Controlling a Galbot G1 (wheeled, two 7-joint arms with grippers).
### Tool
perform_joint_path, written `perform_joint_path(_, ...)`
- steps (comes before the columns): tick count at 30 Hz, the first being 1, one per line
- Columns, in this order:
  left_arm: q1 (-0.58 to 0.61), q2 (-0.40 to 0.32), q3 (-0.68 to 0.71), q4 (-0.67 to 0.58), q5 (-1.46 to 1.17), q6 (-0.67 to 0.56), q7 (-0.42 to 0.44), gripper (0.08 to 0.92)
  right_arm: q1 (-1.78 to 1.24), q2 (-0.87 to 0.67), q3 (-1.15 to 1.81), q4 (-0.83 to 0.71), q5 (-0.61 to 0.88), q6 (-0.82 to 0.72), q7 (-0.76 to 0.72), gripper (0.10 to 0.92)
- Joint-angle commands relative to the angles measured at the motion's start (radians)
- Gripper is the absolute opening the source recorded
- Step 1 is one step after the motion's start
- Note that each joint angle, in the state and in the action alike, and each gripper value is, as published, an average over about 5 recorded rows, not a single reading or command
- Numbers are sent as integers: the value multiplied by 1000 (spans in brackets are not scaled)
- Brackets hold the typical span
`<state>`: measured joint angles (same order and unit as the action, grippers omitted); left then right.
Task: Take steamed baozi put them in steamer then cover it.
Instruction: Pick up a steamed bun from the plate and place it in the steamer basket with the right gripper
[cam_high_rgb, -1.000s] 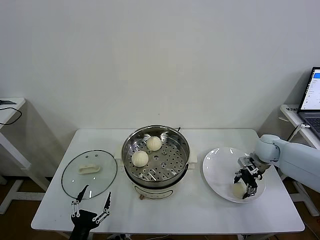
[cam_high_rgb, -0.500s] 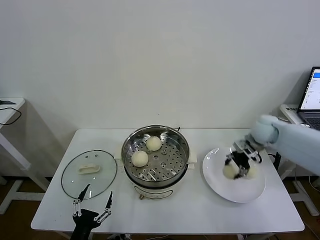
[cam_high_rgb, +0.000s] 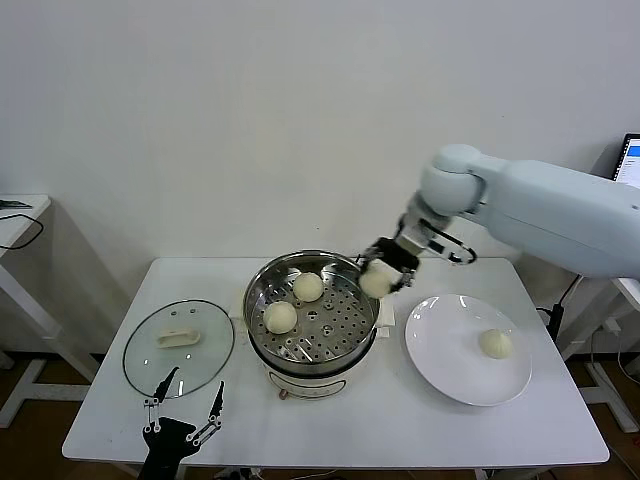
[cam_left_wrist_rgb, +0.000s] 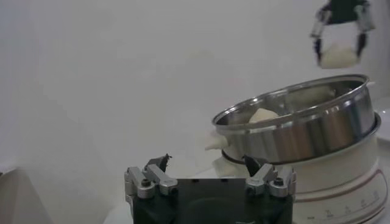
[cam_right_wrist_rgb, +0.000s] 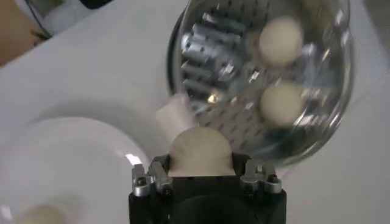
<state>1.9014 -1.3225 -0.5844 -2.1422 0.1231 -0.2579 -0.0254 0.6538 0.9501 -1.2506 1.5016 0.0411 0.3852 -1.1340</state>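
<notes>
R gripper (cam_high_rgb: 381, 272): clamped on one baozi (cam_high_rgb: 375, 282), held above steamer (cam_high_rgb: 312, 312) R rim. Steamer tray: 2 buns (cam_high_rgb: 294, 302). Plate (cam_high_rgb: 467, 349): 1 bun (cam_high_rgb: 495, 343). Cover (cam_high_rgb: 179, 346) flat on table, L of steamer. L gripper (cam_high_rgb: 183, 400): spread wide, idle near cover.

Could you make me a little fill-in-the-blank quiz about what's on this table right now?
1. The number of buns already lying in the steamer is ____.
2. The right gripper carries a bun just above the steamer's ____.
3. The one bun left over sits on the white ____.
4. The glass cover lies flat on the ____.

Missing words: two; rim; plate; table
</notes>
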Motion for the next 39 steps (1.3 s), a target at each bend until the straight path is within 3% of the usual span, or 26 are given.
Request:
perform_joint_path(1,0,0,-3,-9,-2,-1,-3,823,3,172,-24,65,-142,222,53,668)
perform_joint_path(14,-4,-5,2,-15,-6,0,-12,823,-115,195,-49,66,-293,327,64,663)
perform_joint_path(30,2,-8,-3,-29,-21,-12,-22,823,-166,230,-42,11,-326,315,47,682)
perform_joint_path(35,2,-7,-6,-24,-22,-18,-22,823,-167,239,-37,9,-334,311,54,716)
perform_joint_path(39,2,-8,-5,-23,-22,-20,-22,823,-158,229,-14,15,-334,300,65,790)
